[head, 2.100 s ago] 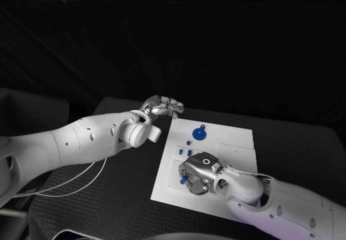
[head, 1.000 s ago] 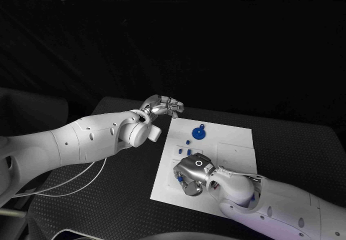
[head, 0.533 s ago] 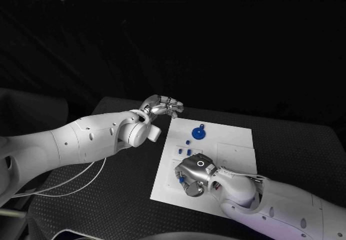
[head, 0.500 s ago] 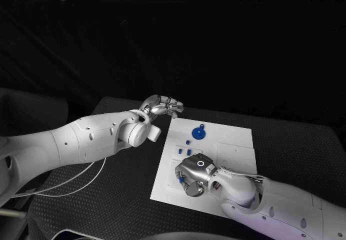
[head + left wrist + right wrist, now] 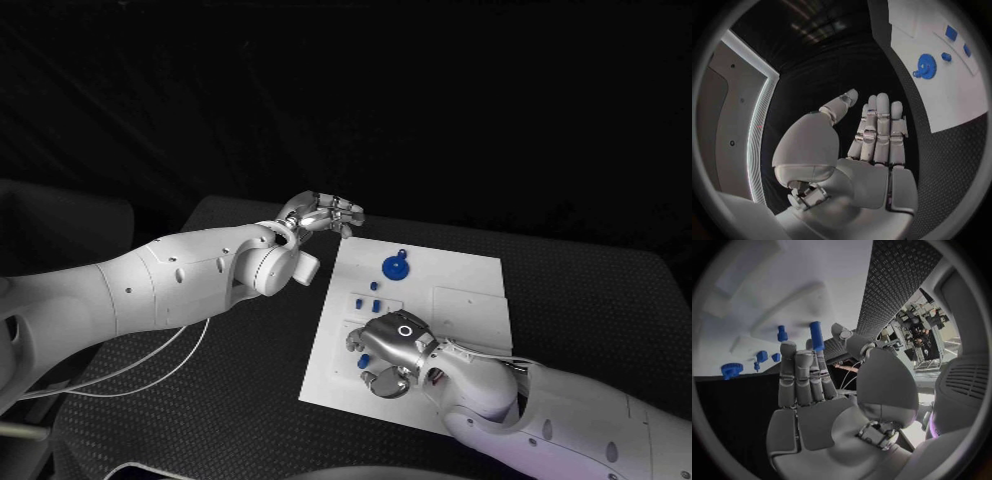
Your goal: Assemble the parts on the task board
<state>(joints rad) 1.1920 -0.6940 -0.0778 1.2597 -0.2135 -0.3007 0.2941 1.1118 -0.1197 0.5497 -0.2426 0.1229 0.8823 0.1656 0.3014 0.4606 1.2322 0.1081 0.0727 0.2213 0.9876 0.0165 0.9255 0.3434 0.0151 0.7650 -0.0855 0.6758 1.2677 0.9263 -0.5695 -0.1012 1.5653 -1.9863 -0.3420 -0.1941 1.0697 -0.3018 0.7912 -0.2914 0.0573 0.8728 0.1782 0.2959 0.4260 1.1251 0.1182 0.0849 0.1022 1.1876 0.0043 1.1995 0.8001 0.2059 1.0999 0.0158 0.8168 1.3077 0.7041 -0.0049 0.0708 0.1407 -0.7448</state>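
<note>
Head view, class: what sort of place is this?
Probably a robotics lab test bench: a black table holding a white task board with small blue parts, worked by two robot hands, left and right.

We see our right hand [image 5: 814, 390] with fingers extended toward a blue peg [image 5: 816, 335] above the task board [image 5: 767, 300].

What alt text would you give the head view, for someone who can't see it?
The robot's right hand is low over the near left part of the white task board on the black table, by a small blue part. The left hand hangs empty past the board's far left corner, and a blue gear sits near the board's far edge.
</note>
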